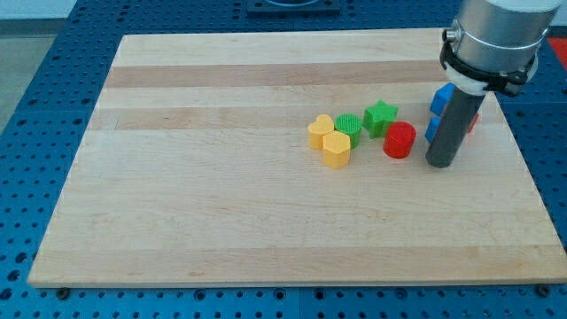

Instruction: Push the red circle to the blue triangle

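Note:
The red circle [400, 140] lies on the wooden board right of the middle. My tip [440, 164] rests on the board just to the view's right of the red circle, with a small gap between them. Blue blocks [440, 98] sit behind the rod at the view's right, partly hidden by it; I cannot make out which is the triangle. A sliver of another red block [474, 122] shows to the right of the rod.
A green star [381, 116] lies just above-left of the red circle. A green circle [349, 128], a yellow heart [321, 131] and a yellow hexagon [336, 150] cluster to its left. The board's right edge [529, 159] is near the rod.

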### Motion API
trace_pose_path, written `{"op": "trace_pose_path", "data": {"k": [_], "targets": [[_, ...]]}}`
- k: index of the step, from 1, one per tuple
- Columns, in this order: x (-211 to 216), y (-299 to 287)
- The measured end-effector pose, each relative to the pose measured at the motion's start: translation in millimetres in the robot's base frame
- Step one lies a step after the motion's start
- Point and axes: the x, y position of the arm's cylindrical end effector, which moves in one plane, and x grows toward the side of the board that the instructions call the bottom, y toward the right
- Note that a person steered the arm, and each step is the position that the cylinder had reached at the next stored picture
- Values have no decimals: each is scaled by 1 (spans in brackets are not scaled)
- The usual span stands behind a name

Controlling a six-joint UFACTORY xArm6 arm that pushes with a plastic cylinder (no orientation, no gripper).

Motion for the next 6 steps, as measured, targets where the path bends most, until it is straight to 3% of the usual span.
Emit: {"op": "trace_pose_path", "data": {"k": [3,5,6], "targets": [[24,16],[13,-56],[4,-60]]}}
